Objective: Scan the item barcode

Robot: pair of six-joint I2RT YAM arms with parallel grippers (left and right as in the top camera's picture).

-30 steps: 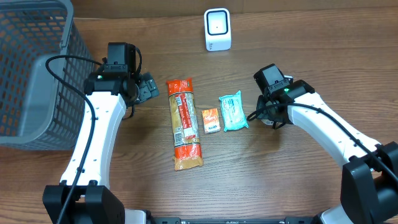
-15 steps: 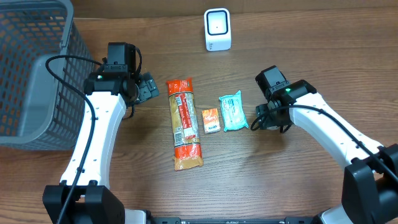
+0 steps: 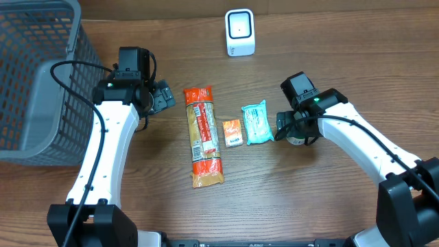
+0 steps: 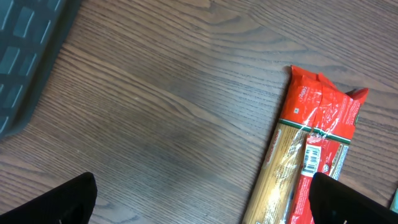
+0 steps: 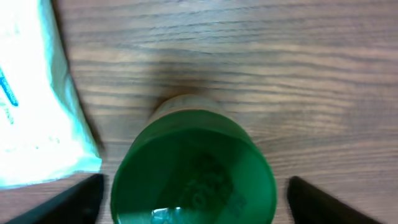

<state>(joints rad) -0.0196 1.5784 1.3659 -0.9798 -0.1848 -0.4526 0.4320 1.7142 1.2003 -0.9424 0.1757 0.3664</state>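
The round container with the glossy green top fills the lower middle of the right wrist view, seen end-on, with a thin pale edge of its body showing above the green; no barcode can be made out on it. It sits on the wooden table, just right of the corner of the pale teal packet. The right gripper straddles it, released: one dark finger stands at the lower left and the other at the lower right, each with a sliver of gap to the green rim, so nothing is grasped. In the overhead view the container is mostly hidden under that gripper, right of centre. Further left lie the small orange packet and the long red and tan pasta packet, with the white scanner at top centre. The left gripper hangs spread wide and empty beside the pasta, next to the grey basket at upper left.
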